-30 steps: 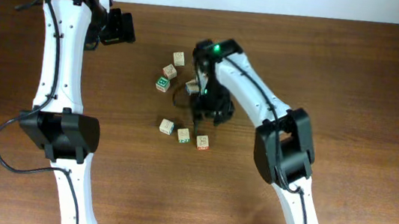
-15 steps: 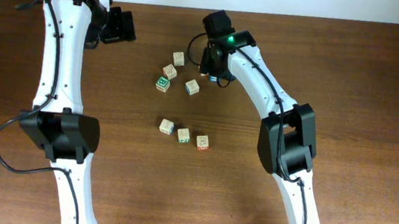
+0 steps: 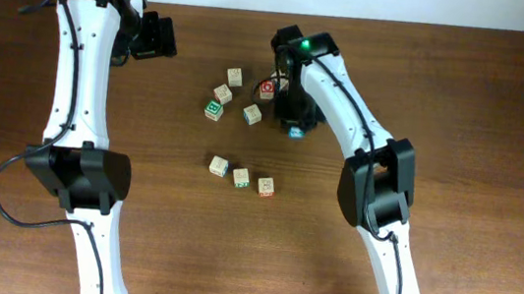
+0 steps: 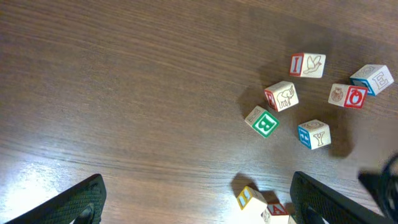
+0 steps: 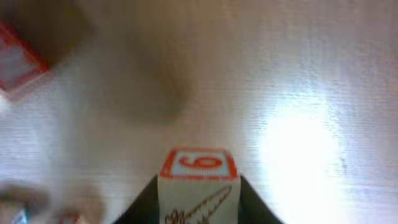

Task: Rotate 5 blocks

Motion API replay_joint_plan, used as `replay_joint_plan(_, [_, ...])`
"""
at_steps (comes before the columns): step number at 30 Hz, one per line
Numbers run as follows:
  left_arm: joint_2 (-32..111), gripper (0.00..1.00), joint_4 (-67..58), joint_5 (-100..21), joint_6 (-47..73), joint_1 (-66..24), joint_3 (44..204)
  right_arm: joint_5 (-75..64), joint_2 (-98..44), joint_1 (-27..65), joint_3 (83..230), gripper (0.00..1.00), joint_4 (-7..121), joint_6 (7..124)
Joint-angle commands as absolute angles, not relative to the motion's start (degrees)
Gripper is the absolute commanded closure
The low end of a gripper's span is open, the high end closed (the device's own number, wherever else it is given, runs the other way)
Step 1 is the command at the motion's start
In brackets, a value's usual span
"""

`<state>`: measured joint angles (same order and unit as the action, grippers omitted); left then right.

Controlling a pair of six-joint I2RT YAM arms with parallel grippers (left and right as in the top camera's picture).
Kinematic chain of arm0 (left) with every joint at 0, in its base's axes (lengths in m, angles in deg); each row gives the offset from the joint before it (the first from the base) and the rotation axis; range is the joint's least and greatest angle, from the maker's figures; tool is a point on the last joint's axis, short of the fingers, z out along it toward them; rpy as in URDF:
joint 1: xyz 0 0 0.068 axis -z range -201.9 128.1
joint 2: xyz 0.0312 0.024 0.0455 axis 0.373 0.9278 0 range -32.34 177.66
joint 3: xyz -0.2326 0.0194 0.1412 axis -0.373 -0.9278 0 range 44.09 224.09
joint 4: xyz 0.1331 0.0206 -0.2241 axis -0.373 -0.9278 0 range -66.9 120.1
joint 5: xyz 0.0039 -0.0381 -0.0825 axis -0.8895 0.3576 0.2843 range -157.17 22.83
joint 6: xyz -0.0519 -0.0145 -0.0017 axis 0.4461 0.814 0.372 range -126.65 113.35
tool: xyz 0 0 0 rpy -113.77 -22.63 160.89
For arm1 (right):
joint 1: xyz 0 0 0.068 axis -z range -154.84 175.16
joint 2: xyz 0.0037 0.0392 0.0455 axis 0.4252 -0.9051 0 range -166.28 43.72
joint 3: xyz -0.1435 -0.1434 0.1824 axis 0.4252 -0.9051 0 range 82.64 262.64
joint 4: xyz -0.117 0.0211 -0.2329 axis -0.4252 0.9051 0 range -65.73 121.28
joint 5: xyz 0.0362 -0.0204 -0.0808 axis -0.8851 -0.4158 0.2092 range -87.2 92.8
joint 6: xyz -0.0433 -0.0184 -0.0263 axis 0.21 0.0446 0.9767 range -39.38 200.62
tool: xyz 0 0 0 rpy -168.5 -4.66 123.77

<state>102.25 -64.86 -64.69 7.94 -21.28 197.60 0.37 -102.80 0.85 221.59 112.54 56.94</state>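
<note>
Right end effector (image 5: 199,198): clamped on one block (image 5: 199,180). Left end effector (image 4: 194,202): open. Risk, we judge: block slips askew mid-turn if held off-centre.

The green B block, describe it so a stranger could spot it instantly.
On the brown wooden table, find the upper cluster of wooden cubes between the two white arms. At its lower left from overhead sits the wooden cube with a solid green frame, the only one showing a green B.
</note>
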Motion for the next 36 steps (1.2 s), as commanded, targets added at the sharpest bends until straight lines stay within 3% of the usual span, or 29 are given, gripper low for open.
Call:
replay_joint_plan(1, [102.77,0.07,-64.12,-65.54,7.83,-21.25,197.88,-3.18,-100.66,0.02,220.70,0.78,116.33,58.87])
replay_joint_plan(6, [102.77,0.07,-63.53,-65.56,7.81,-21.25,197.88,-3.22,-100.66,-3.20,212.41,0.76,116.39,58.95])
replay_joint_plan(8, [102.77,0.07,-63.53,-65.56,7.81,-21.30,197.88,-3.20,-100.66,-4.46,212.37,0.68,118.40,58.97])
replay_joint_plan(9, [102.77,0.06,-63.53,-65.54,7.81,-21.30,197.88,-2.91,-100.66,-4.55,212.37,0.57,119.98,58.97])
replay_joint_plan(10, [102.77,0.06,-63.55,-65.56,7.81,-21.30,197.88,-2.76,-100.64,-4.33,212.41,0.54,120.30,59.00])
replay_joint_plan(15, [102.77,0.06,-63.57,-65.56,7.81,-21.30,197.88,-3.68,-100.51,-1.82,222.97,0.44,121.05,62.47])
replay_joint_plan(19, [102.77,0.04,-62.11,-67.48,7.83,-21.32,197.88,-7.74,-101.78,-2.30,225.31,0.39,99.04,64.22])
replay_joint_plan(21, [102.77,0.02,-61.93,-68.75,7.81,-21.32,197.88,-7.77,-102.74,-3.06,223.95,0.37,94.67,67.30])
replay_joint_plan(23, [102.77,0.01,-61.85,-69.17,7.81,-21.32,197.88,-7.70,-104.73,-4.49,222.40,0.37,92.59,77.75])
replay_joint_plan(28, [102.77,0.01,-61.93,-69.14,7.81,-21.69,197.88,-4.86,-107.68,-4.86,222.34,0.44,90.86,80.90])
replay_joint_plan(29, [102.77,0.01,-62.11,-69.17,7.81,-21.69,197.88,-4.46,-108.33,-4.70,222.34,0.50,90.93,80.85])
replay_joint_plan(30, [102.77,0.00,-62.28,-69.17,7.81,-21.69,197.88,-4.07,-108.38,-4.73,222.34,0.65,91.08,80.83])
replay_joint_plan(32, [102.77,0.00,-62.33,-69.17,7.81,-21.69,197.88,-4.07,-107.68,-4.66,222.47,0.78,91.43,80.09])
replay_joint_plan(36, [102.77,0.01,-62.35,-69.14,7.81,-21.69,197.88,-4.09,-97.88,-2.93,222.47,0.83,95.98,71.67])
